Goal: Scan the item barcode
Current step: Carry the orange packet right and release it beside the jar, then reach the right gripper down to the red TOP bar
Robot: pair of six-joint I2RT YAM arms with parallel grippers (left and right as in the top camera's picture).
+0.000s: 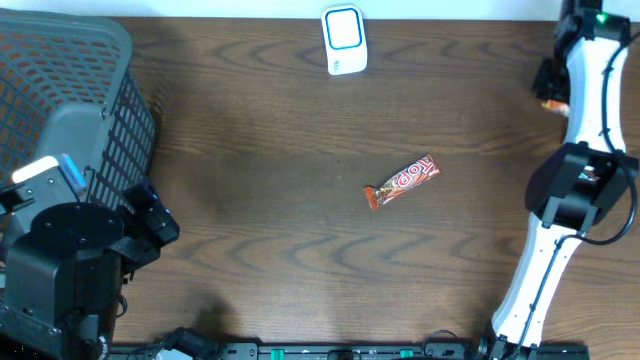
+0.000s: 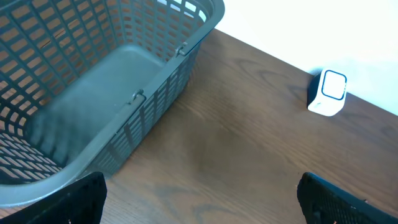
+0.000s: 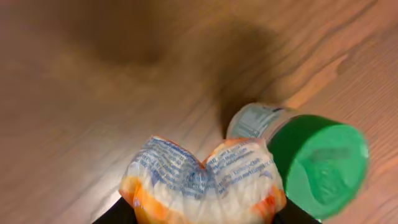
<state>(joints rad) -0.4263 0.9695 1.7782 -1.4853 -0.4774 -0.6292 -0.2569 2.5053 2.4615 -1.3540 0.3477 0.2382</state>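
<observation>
Two grippers are in play, but only one is loaded. The right gripper [image 1: 552, 92], at the far right edge of the desk [image 1: 260, 150], is pinching a crumpled orange-and-white packet [image 3: 199, 180], squeezed so that its middle folds inward. A green-capped bottle [image 3: 317, 168] lies just beside it. The left gripper [image 2: 199, 210] hangs spread wide and empty near the basket [image 1: 130, 110]. The scanner [image 1: 343, 40] stands at the far edge, well apart from the packet, and a candy bar [image 1: 402, 182] lies loose mid-desk.

The step in hand looks like setting the packet down near the desk's right edge. To do it well, the arm should keep clear of the bottle as it lowers the packet. No barcode can be made out here, and the fold may hide it.
</observation>
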